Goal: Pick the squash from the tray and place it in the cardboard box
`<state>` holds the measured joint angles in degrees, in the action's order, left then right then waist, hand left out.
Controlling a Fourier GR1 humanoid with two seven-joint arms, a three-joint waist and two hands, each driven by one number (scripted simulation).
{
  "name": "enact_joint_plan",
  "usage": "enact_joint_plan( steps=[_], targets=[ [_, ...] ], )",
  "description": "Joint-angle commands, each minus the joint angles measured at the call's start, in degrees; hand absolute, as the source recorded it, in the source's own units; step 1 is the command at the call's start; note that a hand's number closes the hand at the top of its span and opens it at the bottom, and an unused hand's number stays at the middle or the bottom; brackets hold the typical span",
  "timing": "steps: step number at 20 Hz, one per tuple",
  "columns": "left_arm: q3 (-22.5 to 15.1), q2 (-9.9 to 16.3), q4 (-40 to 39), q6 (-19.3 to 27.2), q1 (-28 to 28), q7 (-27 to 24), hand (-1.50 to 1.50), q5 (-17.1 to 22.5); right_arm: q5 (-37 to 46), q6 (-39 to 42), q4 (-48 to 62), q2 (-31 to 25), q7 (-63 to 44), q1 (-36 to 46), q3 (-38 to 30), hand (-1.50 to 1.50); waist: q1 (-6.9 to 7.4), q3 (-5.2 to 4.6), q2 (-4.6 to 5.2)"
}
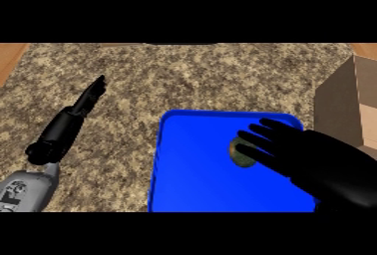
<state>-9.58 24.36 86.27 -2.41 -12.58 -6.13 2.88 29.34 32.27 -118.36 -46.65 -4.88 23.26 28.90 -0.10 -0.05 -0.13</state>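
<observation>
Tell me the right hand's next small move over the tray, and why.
Probably lower and curl the right hand round the squash. Its straight fingers lie over the squash on the blue tray without curling round it, and the cardboard box stands just right.

No readable text
Dark marks on the grey left forearm (26, 191), lower left of the frame, cannot be made out.

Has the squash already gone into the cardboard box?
No, the squash lies on the blue tray, partly under the right hand, apart from the cardboard box.
</observation>
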Motion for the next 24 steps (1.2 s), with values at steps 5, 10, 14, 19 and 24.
enact_joint_plan(
  steps=[5,10,14,19,24],
  targets=[
    [0.1,-3.8,3.0,0.7,0.4,3.1,0.0,-3.4,8.3,6.3,-1.0,10.7,-8.6,-1.5,5.2,-1.5,0.25,0.04,0.1],
    [4.8,-2.0,-0.6,-4.9,-2.4,2.0,0.0,-1.3,15.3,4.0,4.9,13.2,-4.4,-1.7,3.0,-1.5,0.22,0.05,0.16],
    [2.6,-4.6,6.2,-3.0,2.5,4.4,0.0,-4.7,19.9,2.8,4.4,14.1,-1.2,-4.2,2.9,-1.5,0.33,0.07,0.08],
    [6.5,-4.5,-1.8,-5.5,-3.0,1.8,0.0,-4.5,27.5,2.2,6.5,20.1,-4.7,-5.5,8.1,-1.5,0.06,0.05,0.11],
    [6.5,-5.7,0.7,-6.8,1.9,-0.9,0.0,-6.0,31.5,-0.3,11.9,18.5,2.3,-6.2,4.5,-1.5,0.25,0.05,0.12]
  ],
)
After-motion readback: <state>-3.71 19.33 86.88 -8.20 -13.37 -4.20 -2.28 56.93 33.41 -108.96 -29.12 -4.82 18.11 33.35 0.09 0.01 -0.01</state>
